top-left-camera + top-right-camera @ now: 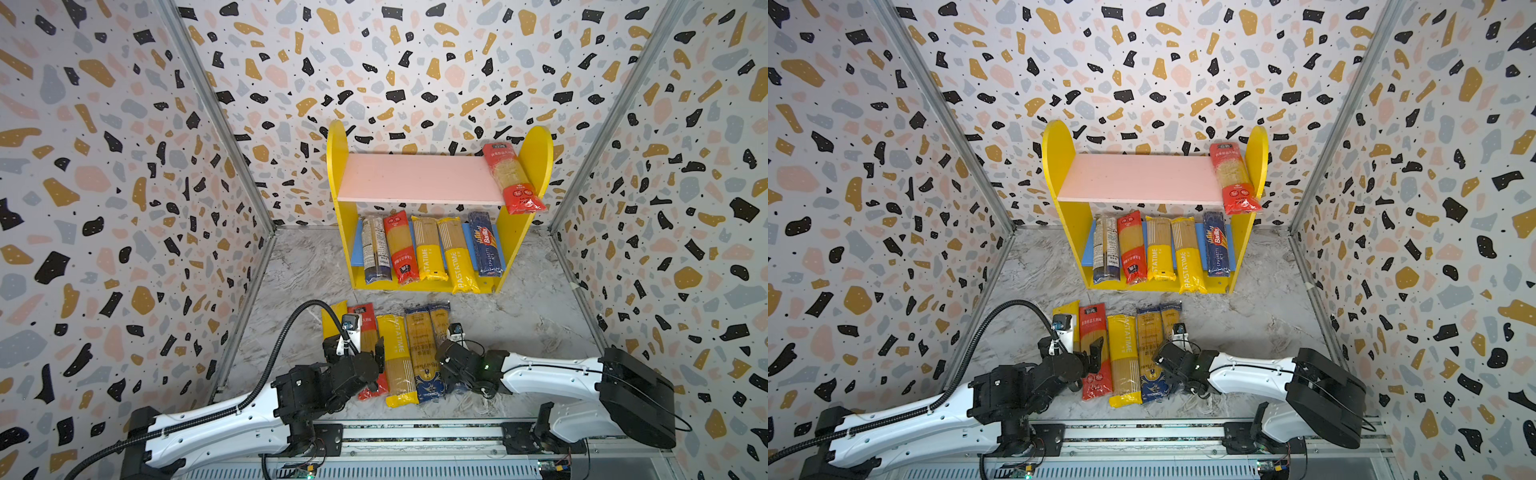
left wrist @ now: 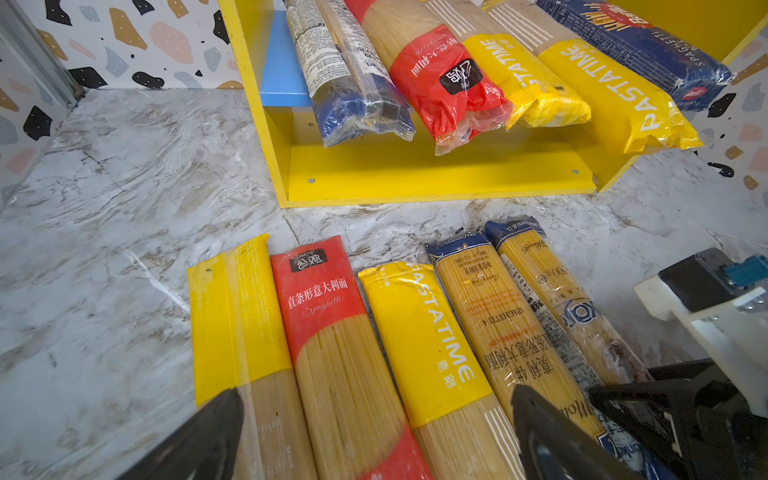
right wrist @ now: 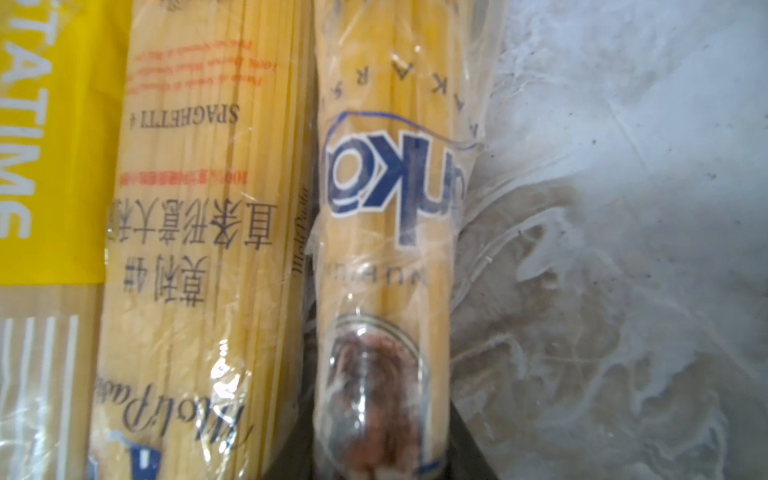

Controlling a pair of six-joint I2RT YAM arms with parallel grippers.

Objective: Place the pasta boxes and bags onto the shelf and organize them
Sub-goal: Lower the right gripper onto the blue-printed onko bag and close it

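Where terrazzo-patterned walls (image 1: 104, 166) box in a grey marbled surface (image 1: 519, 316), the shelf (image 1: 540, 153) stands at the back, with a row of five spaghetti packs (image 1: 395, 353) lying before it. The left hand (image 2: 378, 411) hangs spread wide over them, and the right hand (image 3: 386, 436) clenches the right-end clear spaghetti pack (image 3: 386, 249).

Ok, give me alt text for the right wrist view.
Close-up of a clear spaghetti pack with blue lettering, gripped by the right gripper, its dark fingers against both sides. Beside it lie a clear pack printed with Chinese text and a yellow PASTATIME pack; bare marble tabletop shows on its other side.
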